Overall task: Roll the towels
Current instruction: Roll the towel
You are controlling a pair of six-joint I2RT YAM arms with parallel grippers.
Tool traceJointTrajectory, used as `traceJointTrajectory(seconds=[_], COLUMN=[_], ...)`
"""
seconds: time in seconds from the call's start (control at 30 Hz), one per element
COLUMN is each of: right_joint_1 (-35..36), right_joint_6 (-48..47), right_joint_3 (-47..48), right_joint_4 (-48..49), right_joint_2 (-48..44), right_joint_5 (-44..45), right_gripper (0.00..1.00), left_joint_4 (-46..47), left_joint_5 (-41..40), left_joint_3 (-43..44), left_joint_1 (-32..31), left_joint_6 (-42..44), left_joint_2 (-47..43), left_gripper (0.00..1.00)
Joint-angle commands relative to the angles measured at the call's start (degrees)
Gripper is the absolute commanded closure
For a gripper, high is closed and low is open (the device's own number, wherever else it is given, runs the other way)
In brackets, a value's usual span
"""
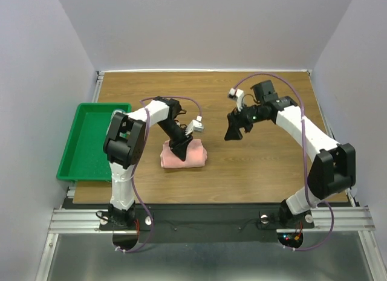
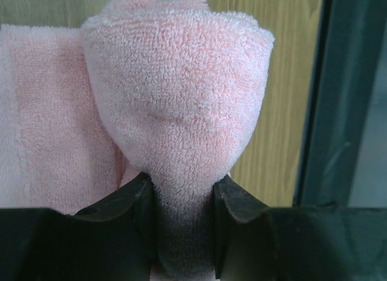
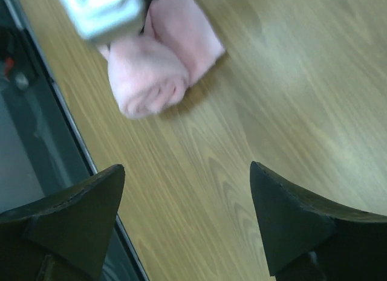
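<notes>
The salmon-pink terry towel (image 1: 184,155) lies rolled on the wooden table near its middle front. My left gripper (image 1: 179,150) is shut on the roll from above. In the left wrist view the roll (image 2: 178,106) bulges out beyond the two black fingers (image 2: 130,214), which squeeze it. My right gripper (image 1: 234,131) is open and empty, held above the table to the right of the towel. In the right wrist view the pink roll (image 3: 160,57) lies far ahead of the spread fingers (image 3: 290,220). The white printed towel is mostly hidden behind my left arm.
A green tray (image 1: 91,142) sits at the table's left edge, partly behind my left arm. Grey walls close in the back and sides. A metal rail (image 1: 205,217) runs along the near edge.
</notes>
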Motion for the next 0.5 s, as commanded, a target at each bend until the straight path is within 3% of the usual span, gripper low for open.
traceJointTrajectory(seconds=[0.0, 0.13, 0.33, 0.47], right_joint_1=[6.46, 15.79, 28.71, 33.12], right_joint_6=[-6.74, -7.97, -18.41, -24.21], right_joint_3=[-5.2, -11.82, -11.56, -10.59], right_joint_4=[7.17, 20.19, 27.59, 28.74], right_joint_2=[-5.89, -10.55, -1.88, 1.74], right_joint_5=[8.45, 20.32, 30.78, 33.08], right_gripper=[0.01, 0.0, 0.0, 0.0], left_joint_4=[-7.3, -7.3, -7.3, -7.21], left_joint_5=[-2.16, -2.16, -2.78, -2.87], left_joint_3=[4.35, 7.26, 7.71, 7.62], left_joint_1=[1.34, 1.43, 1.52, 1.78], left_joint_6=[3.79, 3.26, 3.52, 3.87], left_joint_2=[10.91, 14.25, 16.45, 16.54], left_gripper=[0.87, 0.87, 0.83, 0.82])
